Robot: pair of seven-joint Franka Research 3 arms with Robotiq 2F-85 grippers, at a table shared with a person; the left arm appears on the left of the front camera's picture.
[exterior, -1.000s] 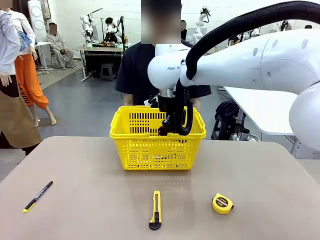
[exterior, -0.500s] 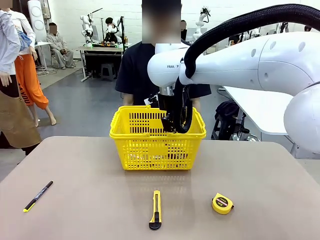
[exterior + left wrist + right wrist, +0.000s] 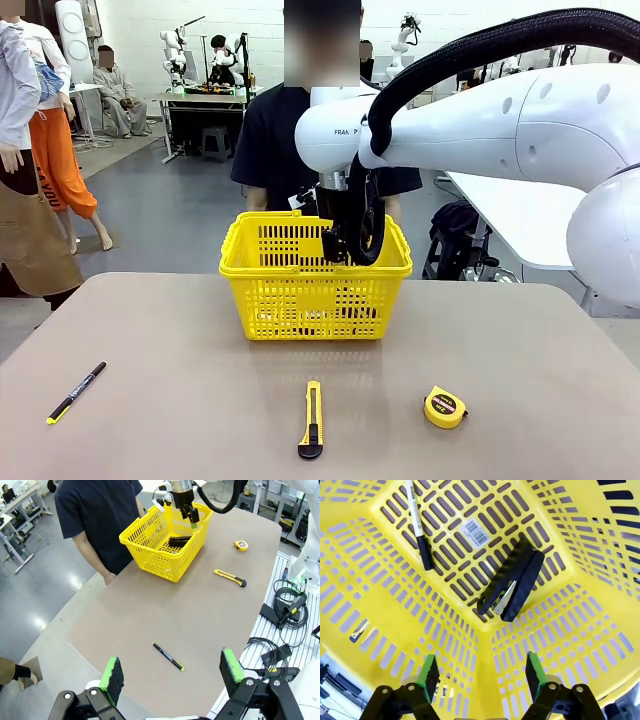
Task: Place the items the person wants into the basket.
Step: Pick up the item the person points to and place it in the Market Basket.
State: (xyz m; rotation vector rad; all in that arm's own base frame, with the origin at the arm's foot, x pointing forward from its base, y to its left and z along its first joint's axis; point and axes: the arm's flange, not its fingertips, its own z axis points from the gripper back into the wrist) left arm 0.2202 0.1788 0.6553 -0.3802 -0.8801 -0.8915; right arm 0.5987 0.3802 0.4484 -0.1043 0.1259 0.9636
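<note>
Yellow basket (image 3: 315,300) sits at the far middle of the tabletop (image 3: 180,330), person (image 3: 268,140) in a dark T-shirt standing just behind it. Right fingers (image 3: 429,672) hang over the inside of the basket, spread apart, nothing between the green pads. Black stapler (image 3: 512,585) lies on the basket floor, white marker (image 3: 417,522) with black cap lies on the floor too, apart from the stapler. Tape measure (image 3: 445,407) is outside the basket, on the near right of the tabletop. Utility knife (image 3: 312,420) lies near the middle, in front of the basket. Pen (image 3: 76,392) lies near left. Left fingers (image 3: 114,672) are wide apart and empty, up above the left end of the tabletop, well away from the basket
</note>
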